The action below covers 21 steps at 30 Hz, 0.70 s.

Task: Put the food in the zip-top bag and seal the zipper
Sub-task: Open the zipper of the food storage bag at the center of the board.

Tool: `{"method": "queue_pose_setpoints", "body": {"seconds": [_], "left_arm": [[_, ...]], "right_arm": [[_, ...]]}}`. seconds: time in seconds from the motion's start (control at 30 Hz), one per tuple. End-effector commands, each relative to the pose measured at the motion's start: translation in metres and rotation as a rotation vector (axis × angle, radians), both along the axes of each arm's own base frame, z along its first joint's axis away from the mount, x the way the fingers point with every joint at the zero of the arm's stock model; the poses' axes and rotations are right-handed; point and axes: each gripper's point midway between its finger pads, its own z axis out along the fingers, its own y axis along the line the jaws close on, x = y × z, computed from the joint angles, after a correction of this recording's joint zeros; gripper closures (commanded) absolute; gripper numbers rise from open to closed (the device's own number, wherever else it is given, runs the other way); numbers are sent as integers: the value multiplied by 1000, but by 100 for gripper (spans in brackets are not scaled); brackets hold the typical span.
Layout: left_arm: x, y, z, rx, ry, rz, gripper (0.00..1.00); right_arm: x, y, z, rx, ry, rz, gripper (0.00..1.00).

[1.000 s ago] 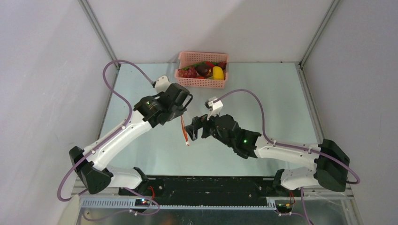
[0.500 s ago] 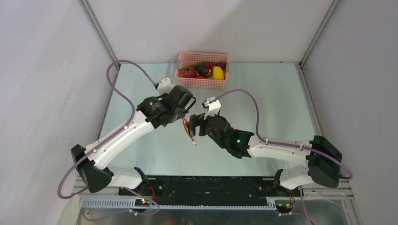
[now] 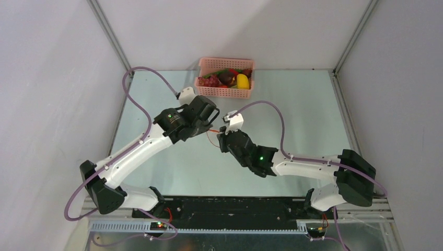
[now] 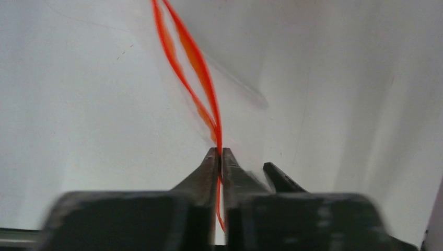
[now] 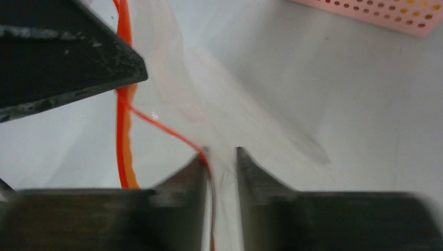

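- The left gripper has its jaws pressed together on the zipper, pinching the orange-red strip right at their tips.
- Above that pinch, in the left wrist view, the strip splits into two strands that bow apart, so the mouth is unsealed there.
- The right gripper has its jaws a little apart. One zipper strand and some clear film of the bag run down into the gap.
- That strand lies against the inner face of the left-hand finger. The other finger stands clear of it.
- From the right wrist view, the left gripper shows as a dark wedge at the upper left, lying across the zipper.
- In the top view the two grippers nearly meet near the middle of the desk, with a short piece of orange strip showing between them. The bag's clear film cannot be made out from there.
- The food all sits in the pink basket at the far edge of the desk, well apart from the bag.
- A yellow lemon lies at the basket's right, dark red grapes at its left.
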Motion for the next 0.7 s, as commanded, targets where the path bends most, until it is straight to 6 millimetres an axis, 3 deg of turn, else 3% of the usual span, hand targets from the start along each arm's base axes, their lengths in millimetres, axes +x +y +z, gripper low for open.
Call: {"method": "queue_pose_setpoints", "body": {"seconds": [0.0,0.03,0.07,0.13,0.2,0.33,0.5,0.67], "left_arm": [[5,-15,22,-53,-54,-63,73],[5,-17,26,-68,-71,-81,50],[7,-20,32,-93,-98,-89,29],[4,-20,36,-119,-139,-124,5],[-2,-13,50,-157,-214,-156,1],[-12,-4,58,-188,-298,-207,0],[-21,-6,51,-233,-312,-239,0],[-16,-18,41,-253,-291,-253,0]], "right_arm": [[2,12,21,62,-20,22,88],[1,12,21,72,-11,17,99],[1,11,23,84,-6,10,100],[2,7,25,128,27,-18,100],[5,-1,25,164,68,-58,100],[11,-16,30,287,164,-149,100],[7,-22,48,402,208,-173,100],[0,-18,56,431,213,-149,100]]}}
